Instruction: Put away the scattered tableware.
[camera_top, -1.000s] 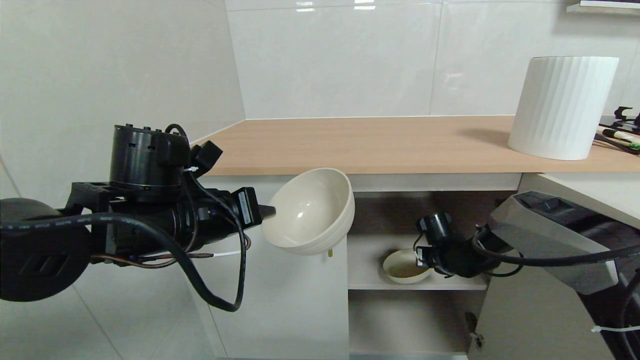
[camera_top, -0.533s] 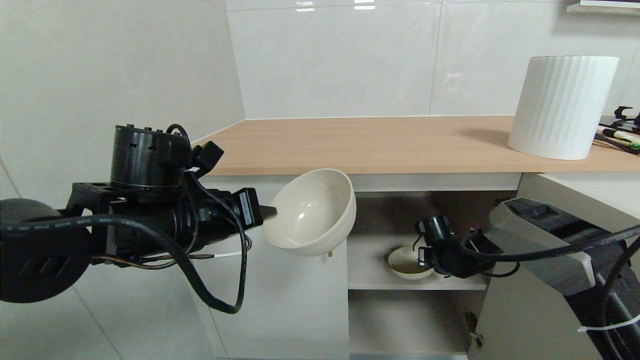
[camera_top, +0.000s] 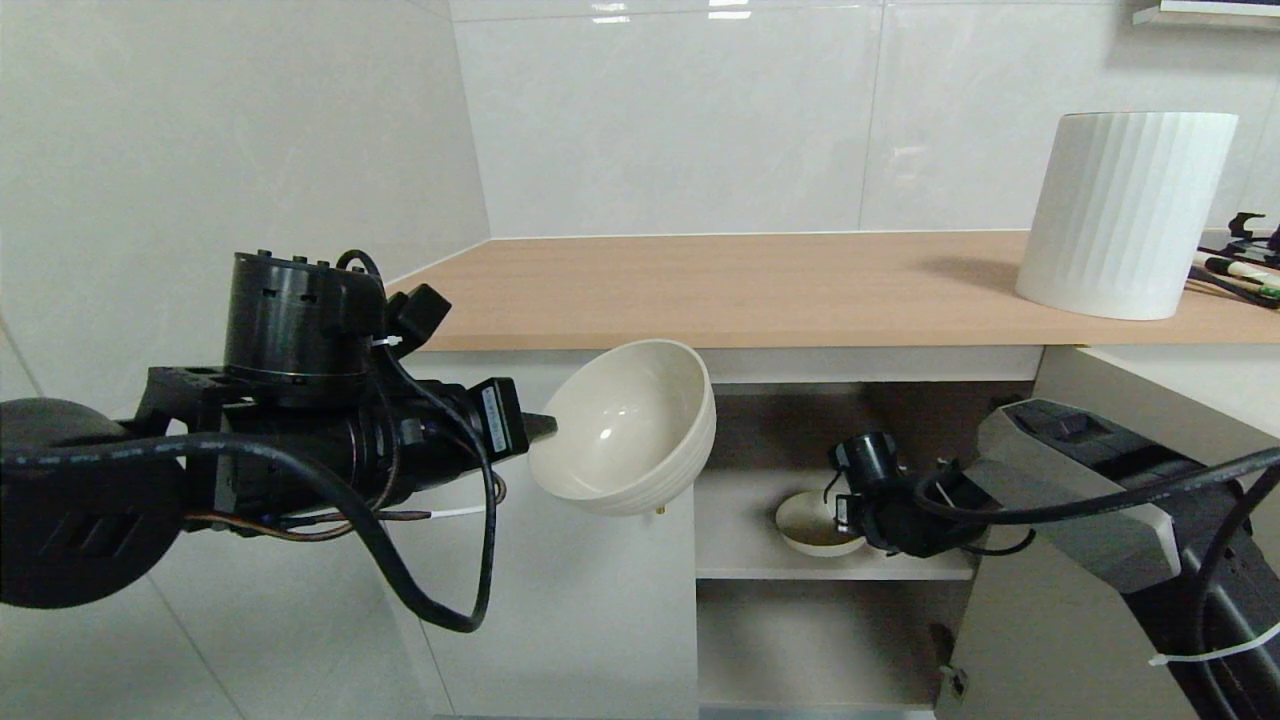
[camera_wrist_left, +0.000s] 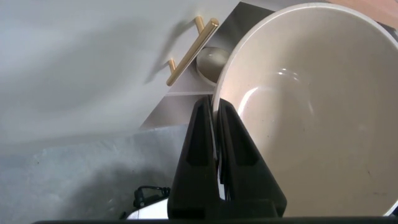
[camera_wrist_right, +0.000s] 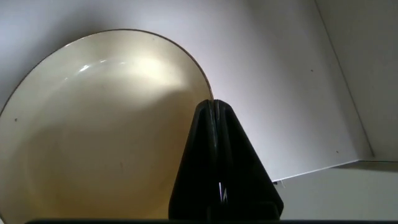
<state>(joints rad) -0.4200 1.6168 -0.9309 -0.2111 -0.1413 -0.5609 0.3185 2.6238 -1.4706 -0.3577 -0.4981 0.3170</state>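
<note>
Left gripper (camera_top: 548, 428) is rim-clamping a deep cream bowl (camera_top: 630, 430) left of the white cabinet shelf (camera_top: 735, 548) (right gripper (camera_wrist_right: 212, 107) is pinching a shallow cream dish (camera_top: 815, 528) there).

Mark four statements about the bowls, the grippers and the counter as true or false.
1. The left gripper is clamped on the rim of the deep bowl. True.
2. The deep bowl rests on the countertop. False: it hangs in the air in front of the cabinet, below the countertop's edge.
3. The right gripper is shut on the rim of the shallow dish inside the open cabinet. True.
4. The white ribbed container stands on the cabinet shelf. False: it stands on the countertop, at the robot's right.
</note>
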